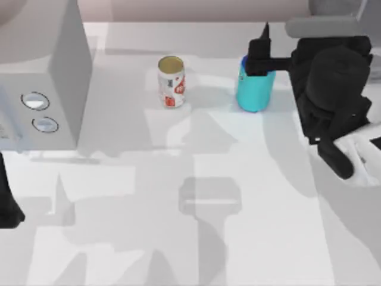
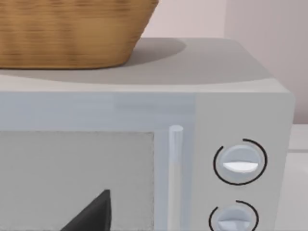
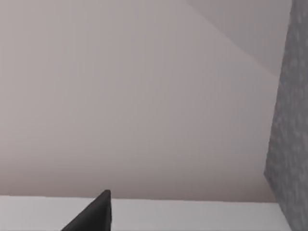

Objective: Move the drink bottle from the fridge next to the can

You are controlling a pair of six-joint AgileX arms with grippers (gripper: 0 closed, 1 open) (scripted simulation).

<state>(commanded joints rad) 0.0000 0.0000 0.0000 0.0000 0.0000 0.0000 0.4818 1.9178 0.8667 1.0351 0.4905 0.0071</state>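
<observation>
Your right gripper (image 1: 259, 56) covered the drink bottle (image 1: 255, 90)'s cap; its jaws' state was unreadable. Your left arm (image 1: 7, 202) was cut off at the top view's left edge. The wicker basket (image 2: 67, 33) was cropped in the left wrist view.

The black right gripper (image 1: 257, 56) sits over the stout turquoise drink bottle (image 1: 255, 90), which stands on the white table (image 1: 238, 226). The white, red-labelled can (image 1: 171, 82) stands near it, to its left, apart. A grey box with two round dials (image 1: 44, 77) sits at the left.
</observation>
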